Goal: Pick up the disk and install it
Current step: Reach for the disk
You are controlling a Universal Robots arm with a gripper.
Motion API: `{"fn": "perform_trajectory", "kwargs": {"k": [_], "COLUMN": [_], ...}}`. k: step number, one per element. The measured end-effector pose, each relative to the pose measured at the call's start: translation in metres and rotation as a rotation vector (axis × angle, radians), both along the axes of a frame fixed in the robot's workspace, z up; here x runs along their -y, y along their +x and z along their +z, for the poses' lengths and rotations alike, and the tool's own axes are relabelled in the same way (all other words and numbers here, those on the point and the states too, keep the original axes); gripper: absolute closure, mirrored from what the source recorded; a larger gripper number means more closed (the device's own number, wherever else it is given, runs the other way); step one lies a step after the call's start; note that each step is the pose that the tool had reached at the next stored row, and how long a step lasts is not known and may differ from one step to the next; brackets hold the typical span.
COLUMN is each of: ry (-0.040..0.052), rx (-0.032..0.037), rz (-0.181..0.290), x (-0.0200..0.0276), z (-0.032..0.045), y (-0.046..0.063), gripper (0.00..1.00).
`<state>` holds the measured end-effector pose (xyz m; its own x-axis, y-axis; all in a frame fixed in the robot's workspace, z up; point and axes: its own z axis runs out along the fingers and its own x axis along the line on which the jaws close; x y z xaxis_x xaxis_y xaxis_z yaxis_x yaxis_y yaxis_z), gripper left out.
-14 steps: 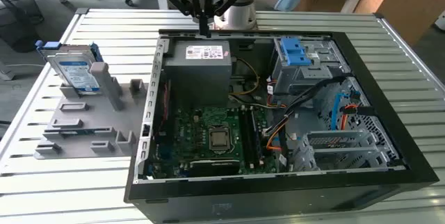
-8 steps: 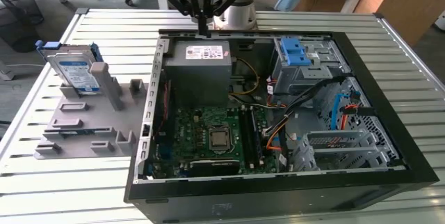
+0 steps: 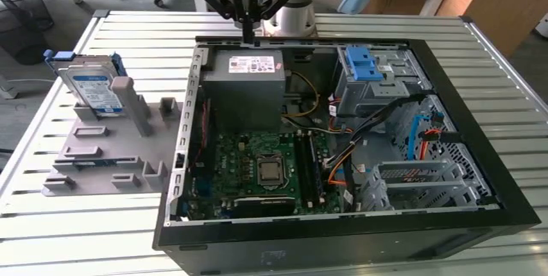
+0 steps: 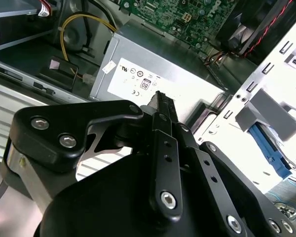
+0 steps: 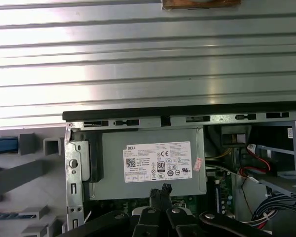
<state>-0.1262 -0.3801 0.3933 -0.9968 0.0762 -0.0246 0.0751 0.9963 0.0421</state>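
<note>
One claw (image 3: 249, 32) hangs over the back rim of the open computer case (image 3: 342, 253), and we see it clenched, its fingers (image 4: 164, 143) pressed together with nothing between them. Just below its tips sits the grey power supply (image 3: 248, 86) with a white sticker; in the first wrist view the closed fingertips (image 5: 160, 191) show in front of that box, just under the sticker. The disk (image 3: 92, 91) is well apart from the claw, off toward the exterior view's left. It is outside the case, standing on edge in a grey holder (image 3: 102, 154) on the slatted table (image 3: 137, 32). On the claw's other side, toward the exterior view's right, we see a blue latch (image 3: 364, 64) inside the case. Past the power supply from the claw lies the green circuit board (image 3: 256, 160)
</note>
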Motion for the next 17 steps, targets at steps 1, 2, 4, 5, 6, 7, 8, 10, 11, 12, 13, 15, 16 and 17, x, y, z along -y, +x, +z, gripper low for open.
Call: {"fn": "perform_trajectory", "kwargs": {"k": [1,2,4,5,6,7,8,10,11,12,13,15,16,17], "ry": [0.0000,0.0000,0.0000,0.0000,0.0000,0.0000,0.0000,0.0000,0.0000,0.0000,0.0000,-0.0001,0.0000,0.0000], "rx": [0.0000,0.0000,0.0000,0.0000,0.0000,0.0000,0.0000,0.0000,0.0000,0.0000,0.0000,0.0000,0.0000,0.0000], "rz": [0.000,0.000,0.000,0.000,0.000,0.000,0.000,0.000,0.000,0.000,0.000,0.000,0.000,0.000], "x": [0.0000,0.0000,-0.0001,-0.0001,-0.0002,-0.0002,-0.0002,-0.0003,-0.0004,-0.0005,-0.0005,-0.0006,-0.0007,-0.0008], "z": [0.0000,0.0000,0.0000,0.0000,0.0000,0.0000,0.0000,0.0000,0.0000,0.0000,-0.0001,0.0000,0.0000,-0.0001], "y": [-0.0004,-0.0009,-0.0017,-0.0022,-0.0027,-0.0032,-0.0037,-0.0049,-0.0055,-0.0061,-0.0068,-0.0085,-0.0093,-0.0101], "gripper": [0.89,0.89,0.89,0.89,0.89,0.89,0.89,0.89,0.89,0.89,0.89,0.89,0.89,0.89]}}
